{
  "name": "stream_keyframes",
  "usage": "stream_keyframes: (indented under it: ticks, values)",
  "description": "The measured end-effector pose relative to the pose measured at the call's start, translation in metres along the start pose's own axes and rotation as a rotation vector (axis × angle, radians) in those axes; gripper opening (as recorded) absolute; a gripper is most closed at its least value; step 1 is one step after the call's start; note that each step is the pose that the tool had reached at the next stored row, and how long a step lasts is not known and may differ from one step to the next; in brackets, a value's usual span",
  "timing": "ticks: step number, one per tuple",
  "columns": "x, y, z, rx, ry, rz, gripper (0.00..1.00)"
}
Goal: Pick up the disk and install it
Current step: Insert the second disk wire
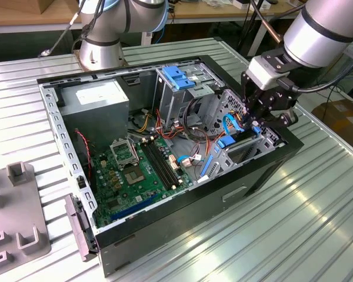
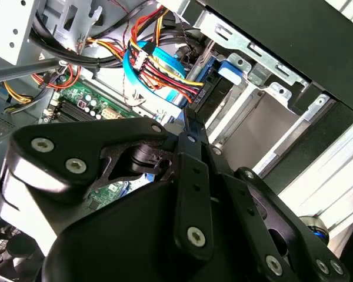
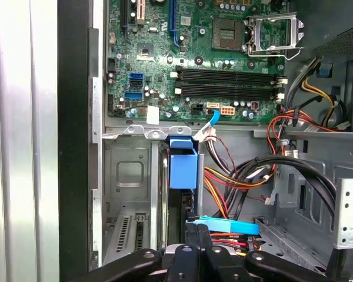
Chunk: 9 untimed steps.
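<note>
Gripper sits low over the case corner at the exterior view's right, right at the disk. I cannot tell if it is clamped on the disk or only pressing against it.

Biggest first: ribbed silver metal counter carries the black open-topped computer case. Green motherboard lies flat on the case floor, well apart from my work spot. Grey sheet-metal drive bay stands just beside the case wall, between wall and cables.

Disk, a dark slab with bright blue plastic carrier, stands edge-on in that bay. Its blue end points toward the motherboard and its other end is at my gripper. It looks partly in; I judge it not yet fully seated, though the far end is hard to read.

Doing this well: keep the slab parallel to the bay walls and push straight along the rails without twisting.

Red, yellow and black wire bundle and the flat light-blue cable hang just beside the disk. Snag risk, so I keep my approach on the bay side.
</note>
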<state>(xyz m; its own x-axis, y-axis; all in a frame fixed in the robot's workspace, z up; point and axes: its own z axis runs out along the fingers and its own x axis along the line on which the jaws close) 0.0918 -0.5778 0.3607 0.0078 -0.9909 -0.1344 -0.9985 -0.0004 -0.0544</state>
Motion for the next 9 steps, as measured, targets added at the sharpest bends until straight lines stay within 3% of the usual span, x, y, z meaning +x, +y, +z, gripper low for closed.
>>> stream_keyframes:
  ticks: [9]
  values:
    - [-0.0001,0.0000,-0.0005,0.0000,0.0000,0.000,0.10]
